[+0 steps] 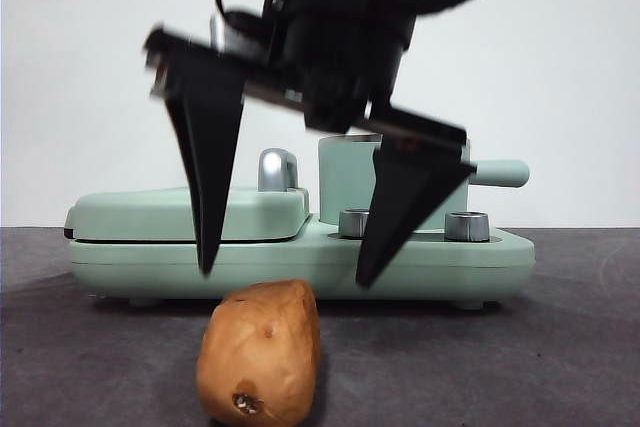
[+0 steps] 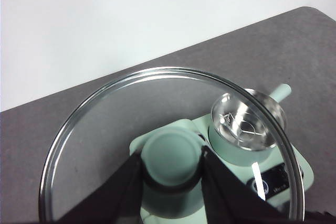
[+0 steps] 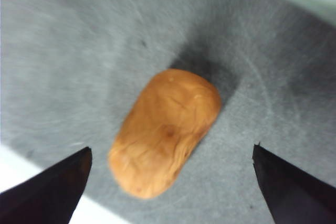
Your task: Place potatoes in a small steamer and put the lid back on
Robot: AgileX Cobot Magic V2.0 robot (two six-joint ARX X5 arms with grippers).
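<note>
Right tool (image 1: 285, 272) held wide open above potato (image 1: 260, 352) lying on counter (image 1: 500, 367), lid (image 2: 94, 124) gripped by knob in left tool (image 2: 172, 162), steamer (image 2: 247, 124) seen uncovered.

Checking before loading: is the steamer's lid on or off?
Off. The left gripper holds the lid by its knob; the steamer stands open, empty.

We see our left gripper (image 2: 172, 167) clamped on the mint-green knob of the round glass lid with steel rim (image 2: 94, 129) | lid held above the grey table (image 2: 294, 51) | small mint-green steamer pot (image 2: 247, 129) uncovered, shiny steel inside, on a mint-green appliance base (image 2: 299, 163).
</note>
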